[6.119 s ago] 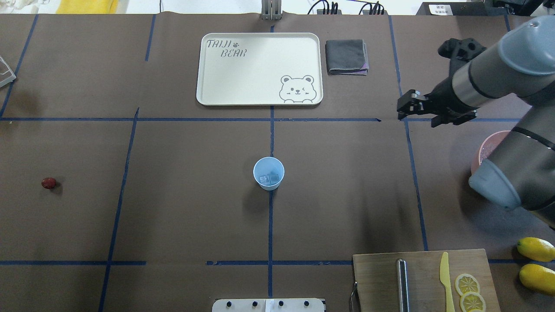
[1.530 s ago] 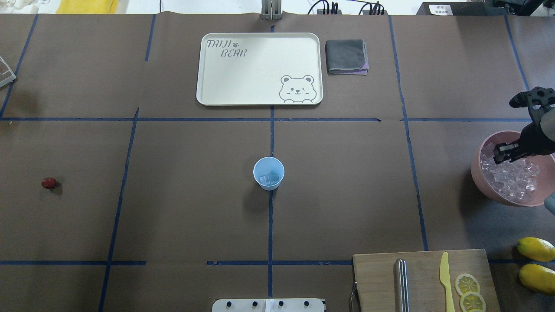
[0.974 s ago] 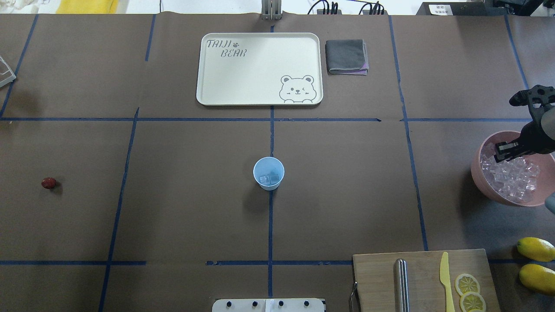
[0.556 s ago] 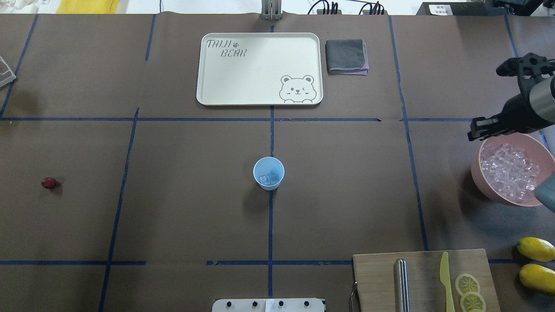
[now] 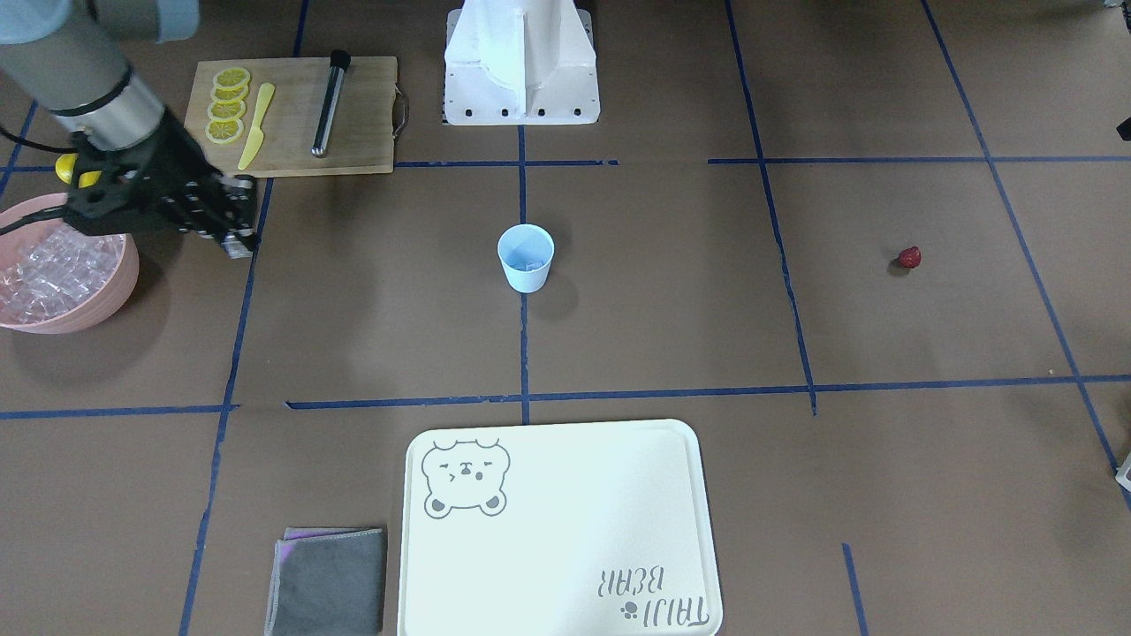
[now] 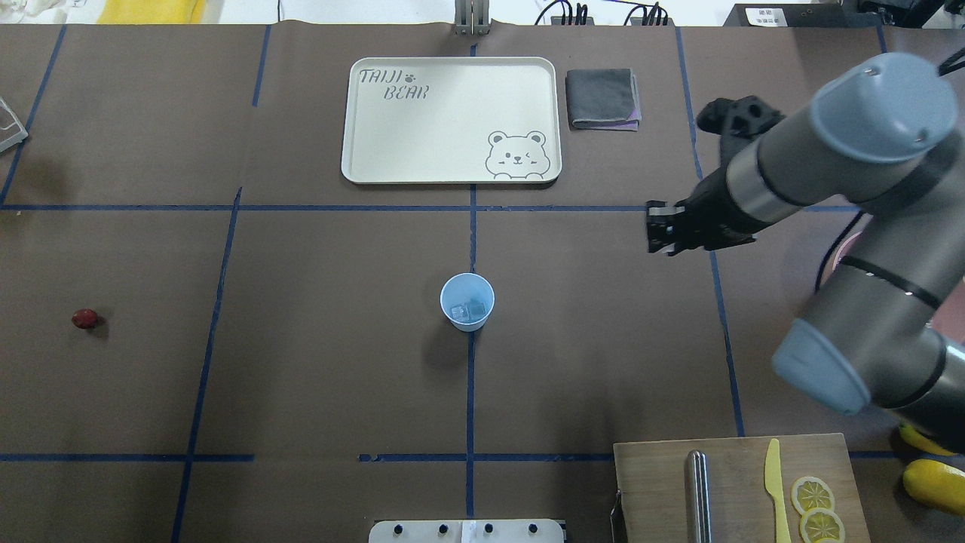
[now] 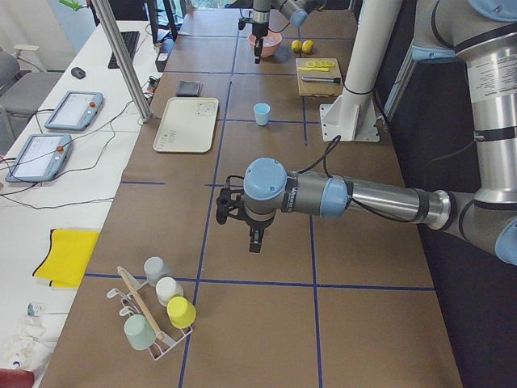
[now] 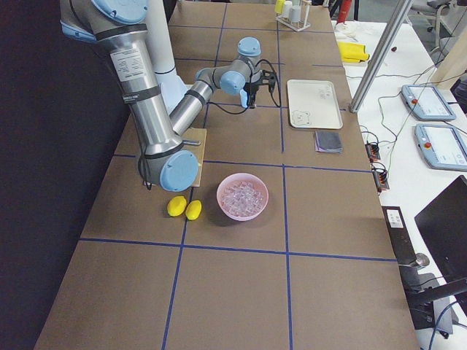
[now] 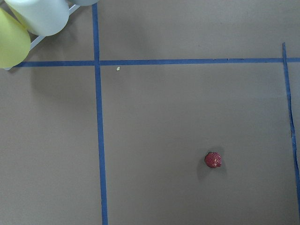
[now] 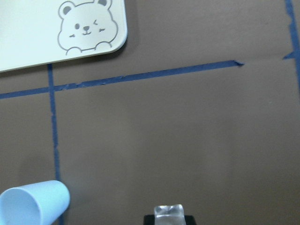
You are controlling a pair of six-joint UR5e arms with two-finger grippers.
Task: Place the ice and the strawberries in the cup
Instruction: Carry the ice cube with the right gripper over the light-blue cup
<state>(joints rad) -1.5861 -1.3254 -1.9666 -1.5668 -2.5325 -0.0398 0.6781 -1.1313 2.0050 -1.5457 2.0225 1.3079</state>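
Right end effector (image 6: 654, 231) hangs right of the light blue cup (image 6: 467, 301), centred on the worktop (image 6: 317, 377); its wrist view and the front view reveal a clear ice cube (image 10: 168, 211) clamped within. Dark red strawberry (image 6: 85, 318) lies far left. Left end effector (image 7: 254, 240): empty.

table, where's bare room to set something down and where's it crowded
Bare: the wide stretch between the strawberry and the cup, and the tray itself. Crowded: the robot's right end, where cutting board, lemons and pink bowl cluster.
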